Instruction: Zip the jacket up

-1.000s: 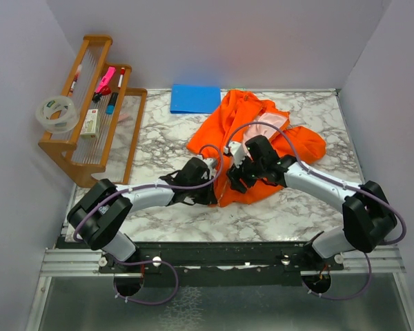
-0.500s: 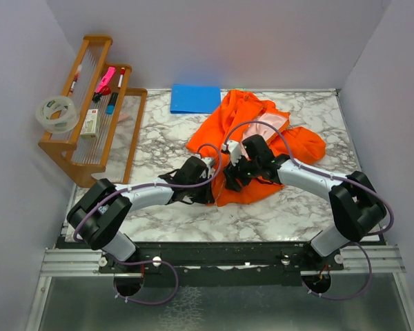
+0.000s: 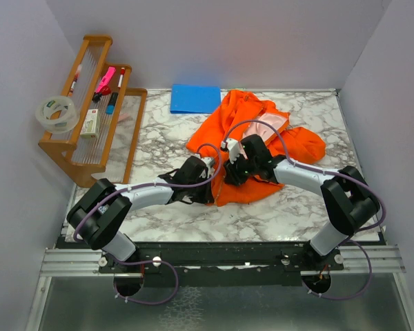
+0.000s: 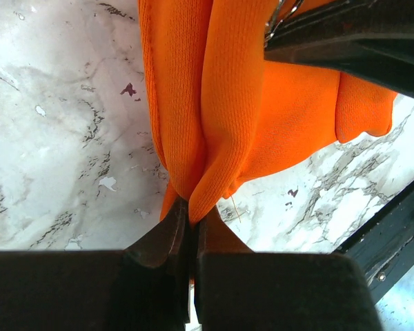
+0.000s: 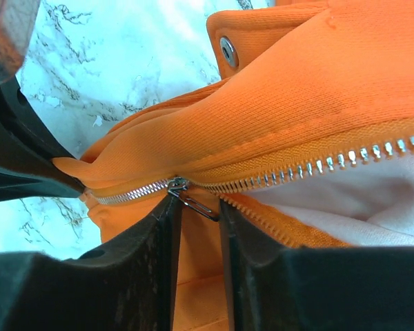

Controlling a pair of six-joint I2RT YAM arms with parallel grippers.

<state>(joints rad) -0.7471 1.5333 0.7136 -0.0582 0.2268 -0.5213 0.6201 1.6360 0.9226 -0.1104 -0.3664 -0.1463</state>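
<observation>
The orange jacket [image 3: 252,114] lies crumpled on the marble table [image 3: 159,134], its pale pink lining [image 3: 270,124] showing. My left gripper [image 3: 210,183] is shut on the jacket's bottom hem [image 4: 193,186], pinching a fold of orange fabric between its fingertips [image 4: 172,231]. My right gripper [image 3: 232,171] sits just right of it, over the zipper. In the right wrist view its fingers [image 5: 162,227] stand apart on either side of the metal zipper pull [image 5: 194,203], which hangs slanted in the gap. The zipper is closed left of the slider and open to the right [image 5: 331,165].
A flat blue rectangle [image 3: 195,98] lies at the table's back, touching the jacket. A wooden rack [image 3: 90,134] with a tape roll [image 3: 57,114], pens and a pink tool [image 3: 105,81] stands at the left. White walls enclose the table.
My right gripper has moved left and slightly away along the jacket, closer to the left gripper; its elbow swung inward. The left arm has held still.
</observation>
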